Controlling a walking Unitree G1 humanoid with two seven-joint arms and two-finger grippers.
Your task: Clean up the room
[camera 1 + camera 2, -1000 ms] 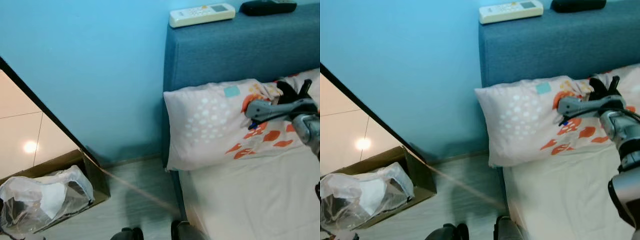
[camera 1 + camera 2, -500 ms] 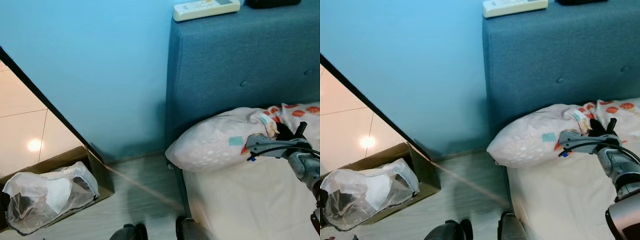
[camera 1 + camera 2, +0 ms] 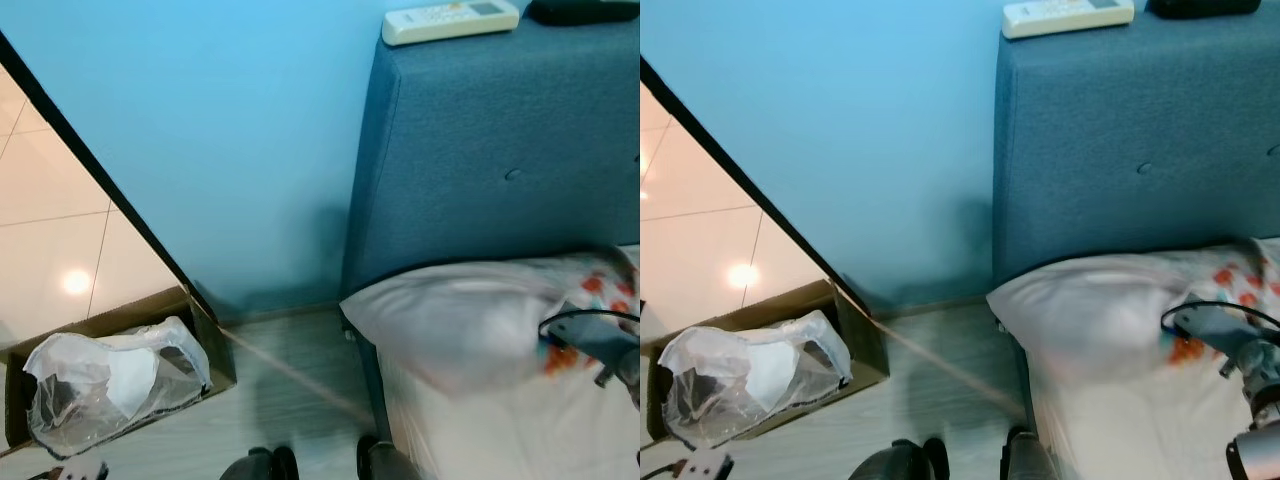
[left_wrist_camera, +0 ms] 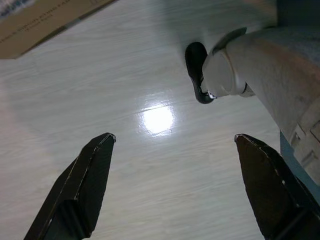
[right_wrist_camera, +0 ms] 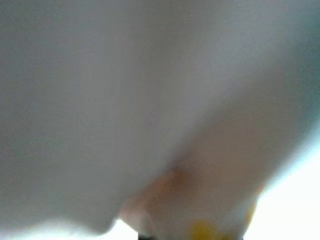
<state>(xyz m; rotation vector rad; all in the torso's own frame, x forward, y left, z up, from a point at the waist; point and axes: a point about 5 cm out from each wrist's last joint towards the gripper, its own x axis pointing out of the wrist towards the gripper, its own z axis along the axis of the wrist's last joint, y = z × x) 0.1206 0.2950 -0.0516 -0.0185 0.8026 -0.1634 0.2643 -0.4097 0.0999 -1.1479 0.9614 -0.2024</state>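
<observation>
On the bed (image 3: pixel 480 440), right gripper (image 3: pixel 1230 350) fingers unclear by pillow (image 3: pixel 460 320); left gripper (image 4: pixel 170 190) fingers apart.

bed (image 3: pixel 470 440) with pillow (image 3: pixel 450 325), floor (image 3: pixel 270 400) with box (image 3: pixel 110 325)

Left tool (image 4: pixel 172 185) hangs low, fingers spread wide. Right arm (image 3: pixel 1240 350) extended forward; tool state unclear.

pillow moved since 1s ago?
Yes. The pillow has dropped from leaning upright on the headboard to lying flat on the bed, with the right claw at it.
</observation>
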